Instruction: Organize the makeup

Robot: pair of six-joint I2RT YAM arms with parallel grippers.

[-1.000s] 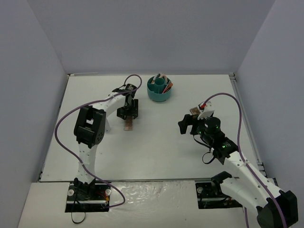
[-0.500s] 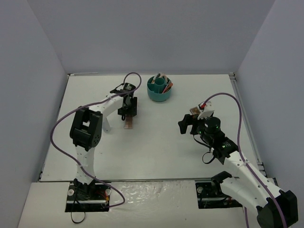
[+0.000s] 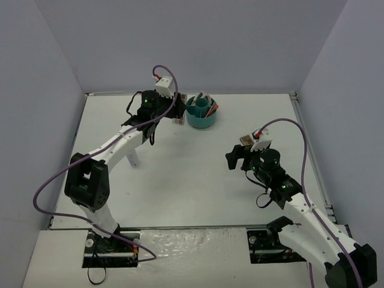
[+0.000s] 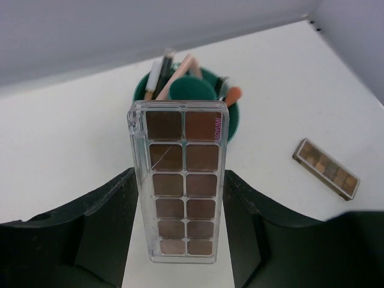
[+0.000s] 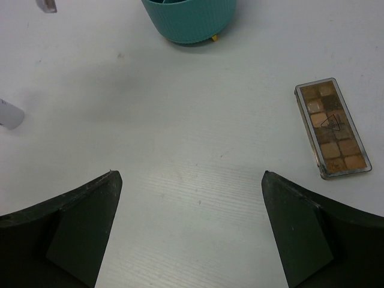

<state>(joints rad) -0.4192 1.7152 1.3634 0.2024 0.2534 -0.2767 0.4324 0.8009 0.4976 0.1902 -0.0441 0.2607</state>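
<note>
Partway: sticks (image 4: 174, 69) in teal cup (image 5: 192, 21); left gripper (image 4: 179, 180) clamps eyeshadow palette (image 4: 177, 150); second palette (image 5: 329, 128) awaits on table (image 5: 180, 138); right gripper (image 5: 190, 175) agape.

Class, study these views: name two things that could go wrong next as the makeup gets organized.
1. The palette is pinched only by its edges in the left hand; it may slip.
2. The cup already holds sticks; pushing the palette in could knock them or tip it.
</note>
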